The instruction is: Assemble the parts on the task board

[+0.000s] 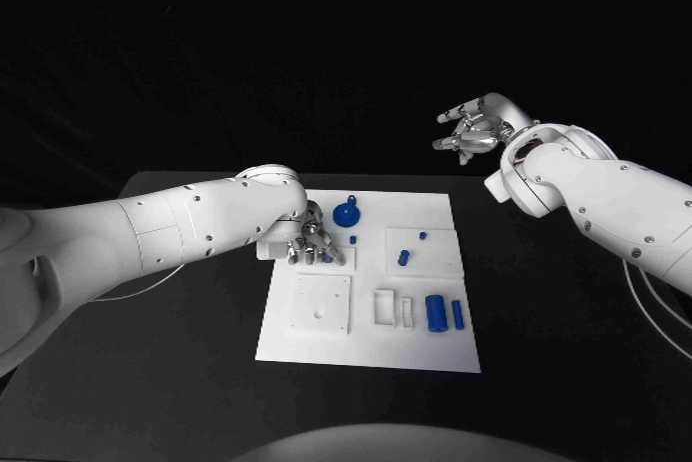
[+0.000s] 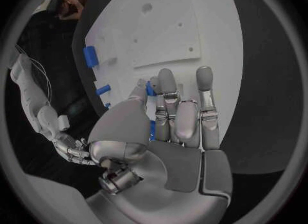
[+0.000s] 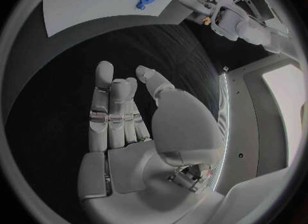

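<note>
The left silver hand (image 1: pixel 299 244) is working over the white plastic task board (image 1: pixel 433 357), fingers pinching a small blue part (image 2: pixel 150 88); it should be lowering squarely. The right silver hand (image 1: pixel 473 130) is hovering released, well apart.

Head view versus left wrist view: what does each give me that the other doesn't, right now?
Head view alone: the round blue part near the board's far edge. Left wrist view alone: a small blue part at the left hand's fingertips, close up. Both: the right hand raised off the board beyond the table's far edge, the left hand over the task board and the blue cylinders.
</note>
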